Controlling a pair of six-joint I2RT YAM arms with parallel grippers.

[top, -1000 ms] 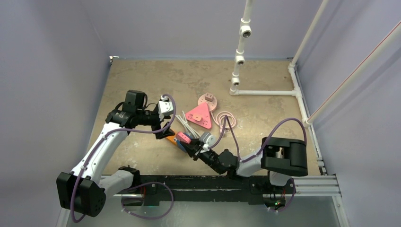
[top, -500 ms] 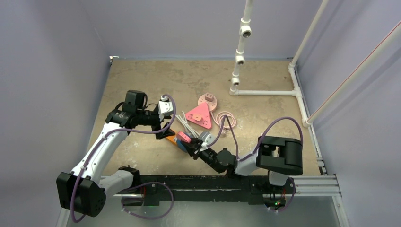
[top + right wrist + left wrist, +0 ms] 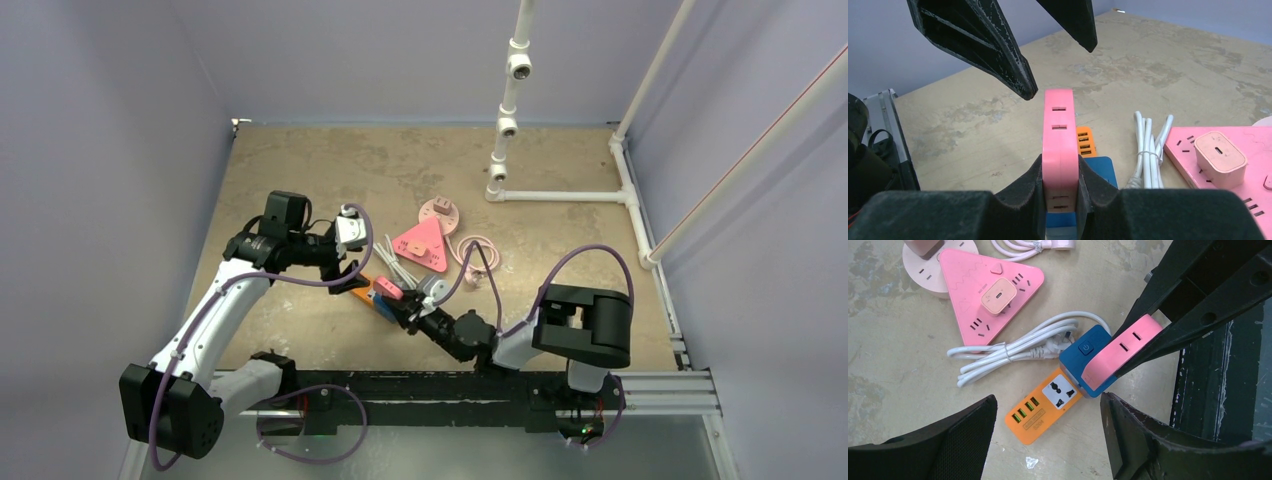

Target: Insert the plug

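- The right end effector (image 3: pixel 1060 169) is closed narrow on a flat pink plug block (image 3: pixel 1060 125). It pinches the two wide sides of the block.
- The block is held with its thin edge down. Its long side points straight out from the fingers, toward the left arm.
- The pink block is at the blue socket cube (image 3: pixel 1080 352). I cannot tell if its bottom touches the cube, or if its pins are in all the way.
- I think the next move is a push along the block's long side, down into the blue cube.
- The blue cube sits at the end of the orange power strip (image 3: pixel 1040 412), touching it.
- The left end effector (image 3: pixel 1048 400) is wide and holds nothing. It hangs over the orange strip, just beside the pink block.
- The right arm is the nearer one, as it already has the block. The left one could hold the strip down.
- Counted on the tabletop (image 3: pixel 300 170):
  - one pink block
  - one blue cube
  - one orange strip
  - one tied white cord (image 3: pixel 1008 350)
  - one pink triangle socket board (image 3: pixel 965 310) with one small pink charger (image 3: pixel 1000 290) in it
  - one round pink socket (image 3: pixel 935 275)
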